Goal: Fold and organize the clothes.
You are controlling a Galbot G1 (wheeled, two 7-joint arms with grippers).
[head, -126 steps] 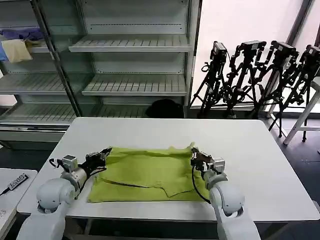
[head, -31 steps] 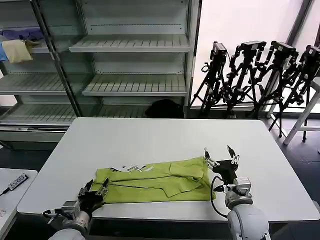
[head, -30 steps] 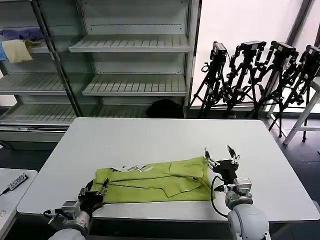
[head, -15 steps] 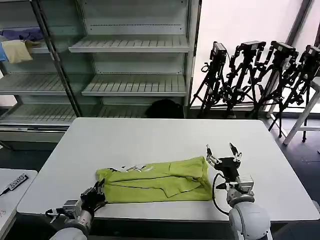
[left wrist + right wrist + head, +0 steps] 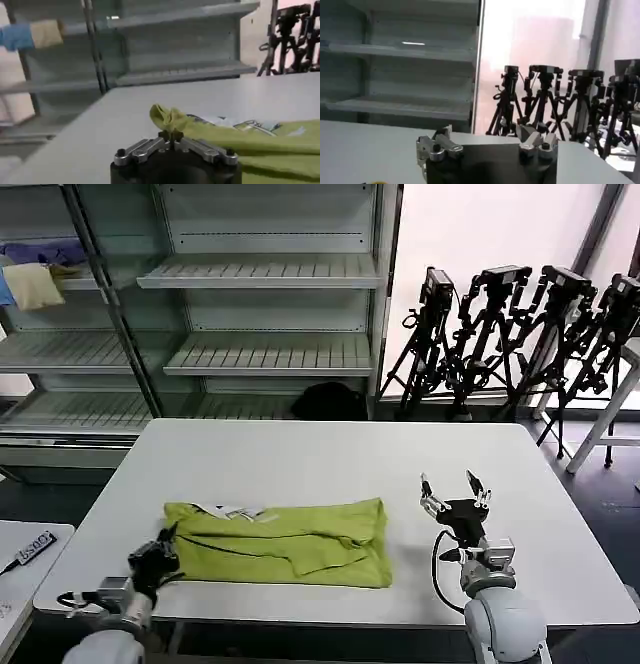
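The table (image 5: 300, 449) is carrying the shirt (image 5: 290, 539) as a folded band along its near edge, with the white label (image 5: 235, 511) showing at the band's far side near its left end. The main risk, as I judge it, is that the left gripper (image 5: 155, 558), which is pinching the shirt's left corner between closed fingers, is sitting right at the table's near-left edge: any further pull toward 7 o'clock could be dragging the whole band off the edge or undoing the fold, since nothing is pinning the other end. A second risk is the bunched corner slipping out of the pinch, as only a small tuft (image 5: 167, 119) is standing above the closed fingers in the left wrist view.

From the left gripper the shirt is stretching away toward 3 o'clock. The right gripper (image 5: 455, 504) is hovering with fingers spread and holding nothing, well apart from the shirt, which is lying at its 9 o'clock.
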